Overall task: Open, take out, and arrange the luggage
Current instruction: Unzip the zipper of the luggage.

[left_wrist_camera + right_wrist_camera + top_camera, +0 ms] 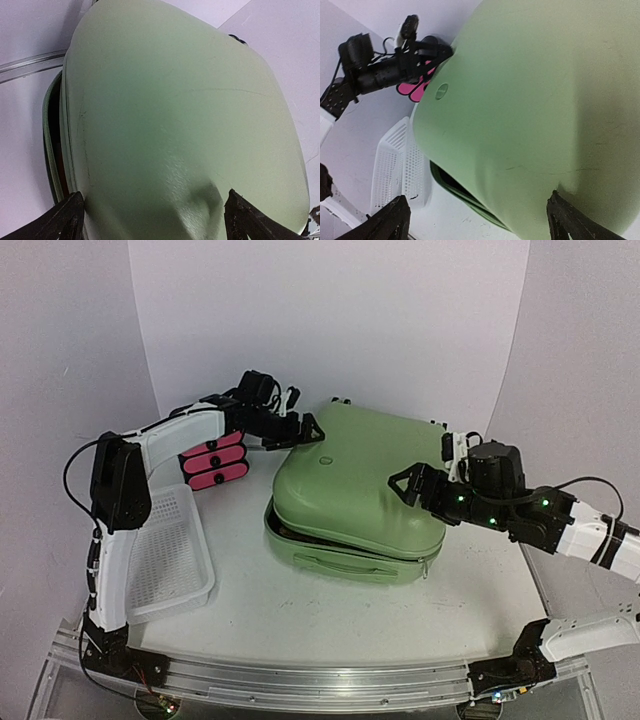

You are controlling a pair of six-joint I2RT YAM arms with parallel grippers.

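Both spread, left end effector (303, 430) and right end effector (408, 483) flank the ajar luggage (350, 475) so I can raise its lid.

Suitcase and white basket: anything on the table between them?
Nothing. In the top view the table between basket and suitcase is bare; the pink-fronted drawer box stands farther back, off that strip.

— What kind of place is this?
— A robotics lab. A white backdrop (330, 310) curves round a white table (250, 615), and an aluminium rail (300, 680) at the near edge carries the left arm (115, 540) (black cable (67, 475) exposed) and the right arm (560, 525).
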